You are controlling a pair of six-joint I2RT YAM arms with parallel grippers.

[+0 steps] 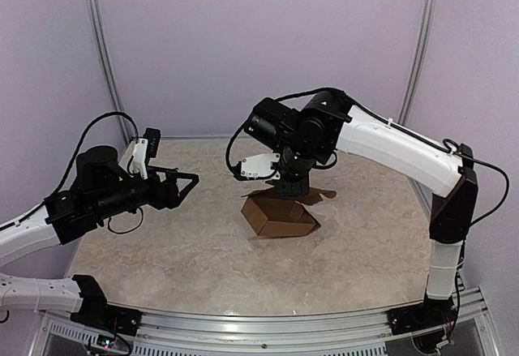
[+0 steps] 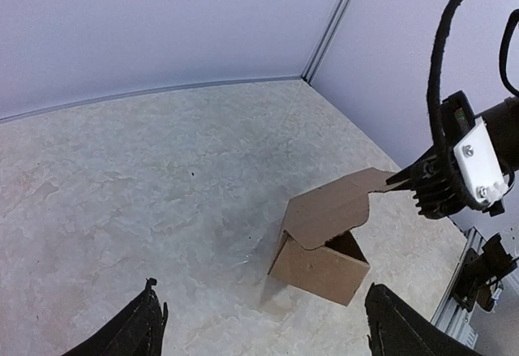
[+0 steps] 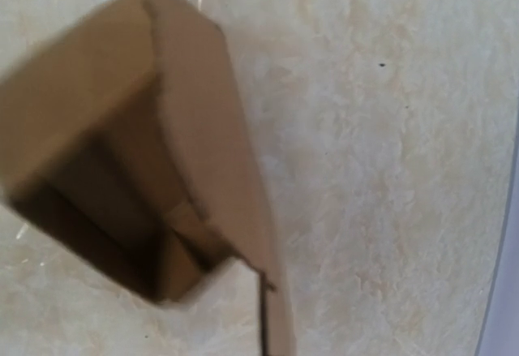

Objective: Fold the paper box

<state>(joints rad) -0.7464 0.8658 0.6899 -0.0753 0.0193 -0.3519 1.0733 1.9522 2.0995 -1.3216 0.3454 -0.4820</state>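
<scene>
The paper box [image 1: 280,216] is plain brown cardboard, partly formed, and is held tilted above the table's middle with its lid flap [image 2: 336,206] raised. My right gripper [image 1: 290,187] hangs just above it, shut on the far tip of that lid flap [image 2: 381,180]. The right wrist view looks straight down into the open box [image 3: 97,194], and the flap [image 3: 219,153] runs to the bottom edge; my own fingers there are not clear. My left gripper [image 1: 191,182] hovers open to the left of the box, well apart from it. Its dark fingers [image 2: 136,330] frame the box [image 2: 320,268] with nothing between them.
The marbled tabletop [image 1: 162,250] is enclosed by pale walls with metal corner posts [image 1: 104,56]. An aluminium rail [image 1: 268,328] runs along the near edge. The right arm's white link [image 1: 397,149] and black cable [image 2: 442,64] reach over the table's right side.
</scene>
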